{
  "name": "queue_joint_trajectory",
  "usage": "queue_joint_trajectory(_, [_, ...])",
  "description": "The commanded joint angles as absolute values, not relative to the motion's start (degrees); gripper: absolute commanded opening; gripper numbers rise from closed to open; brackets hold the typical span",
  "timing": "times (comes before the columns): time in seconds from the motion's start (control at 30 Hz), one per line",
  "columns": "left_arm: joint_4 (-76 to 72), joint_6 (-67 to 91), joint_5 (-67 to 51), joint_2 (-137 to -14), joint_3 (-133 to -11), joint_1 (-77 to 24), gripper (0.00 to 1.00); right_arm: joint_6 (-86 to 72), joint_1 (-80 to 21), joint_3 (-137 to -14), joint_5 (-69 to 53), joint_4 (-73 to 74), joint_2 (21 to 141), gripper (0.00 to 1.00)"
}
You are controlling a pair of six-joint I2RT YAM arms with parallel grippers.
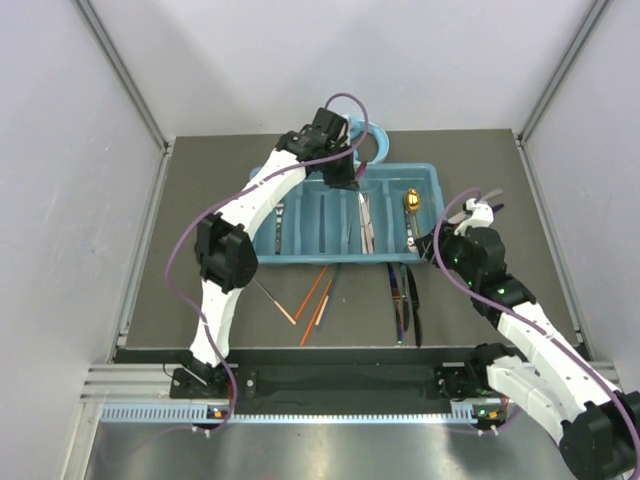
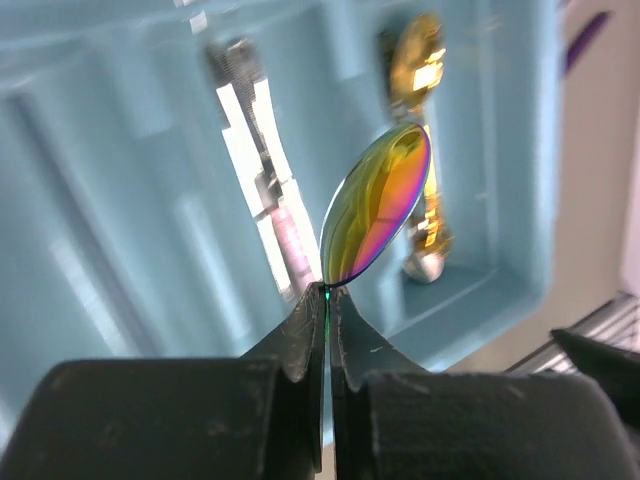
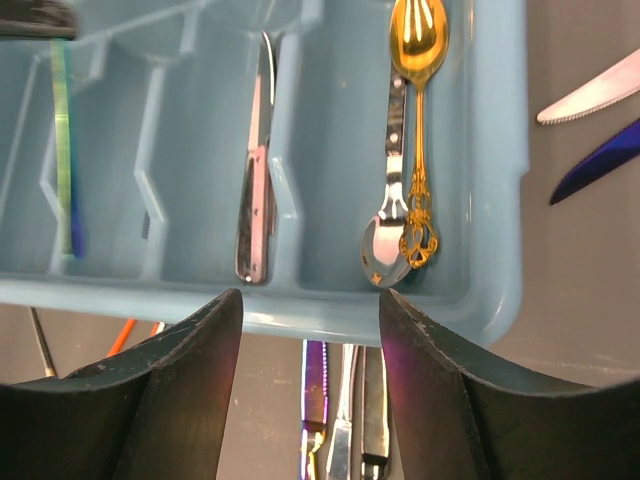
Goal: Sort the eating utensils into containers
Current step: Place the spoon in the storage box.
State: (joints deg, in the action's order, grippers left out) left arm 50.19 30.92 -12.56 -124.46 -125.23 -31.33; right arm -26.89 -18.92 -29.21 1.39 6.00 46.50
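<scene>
My left gripper (image 2: 327, 296) (image 1: 342, 180) is shut on a rainbow-coloured spoon (image 2: 380, 200), which hangs over the teal tray (image 1: 430, 180). In the tray's compartments lie a gold spoon (image 3: 418, 40), a silver spoon (image 3: 385, 250) and a pink-handled knife (image 3: 255, 200). My right gripper (image 3: 310, 310) (image 1: 428, 243) is open with nothing between its fingers, above the tray's near right edge. Below it on the table lie a purple knife (image 3: 315, 380) and two darker utensils (image 1: 405, 300). Orange chopsticks (image 1: 315, 298) lie in front of the tray.
Light blue headphones (image 1: 375, 140) sit behind the tray. A silver knife (image 3: 590, 95) and a blue-purple knife (image 3: 595, 160) lie on the table to the right of the tray. A thin stick (image 1: 270, 297) lies left of the chopsticks.
</scene>
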Motion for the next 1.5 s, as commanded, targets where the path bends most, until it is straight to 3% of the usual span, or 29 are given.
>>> queue_joint_trajectory(0.0, [43.43,34.45,-16.78,-127.95,-131.83,-33.13,0.0,-28.57,-18.19,-28.65,4.22,4.66,43.77,0.57])
queue_joint_trajectory(0.37, [23.14,44.64,-23.64,-135.26,-132.8,-37.35,0.0,-28.13,-18.11,-27.95,5.01,6.5,43.33,0.57])
queue_joint_trajectory(0.6, [19.17,47.99,-21.8,-139.74,-134.65,-40.17,0.0,-27.16,-18.11,-28.3,6.5,8.09,42.28,0.57])
queue_joint_trajectory(1.03, [25.39,48.43,-9.85,-141.5,-130.87,-40.87,0.0,-26.28,-18.02,-28.65,7.29,9.41,41.48,0.57])
queue_joint_trajectory(1.33, [27.33,49.66,-11.51,-145.37,-130.96,-40.87,0.0,-26.28,-18.02,-29.18,7.12,9.75,42.01,0.57])
queue_joint_trajectory(1.47, [27.6,49.92,-11.6,-146.07,-130.87,-40.87,0.08,-26.1,-18.02,-29.0,7.21,9.84,41.84,0.57])
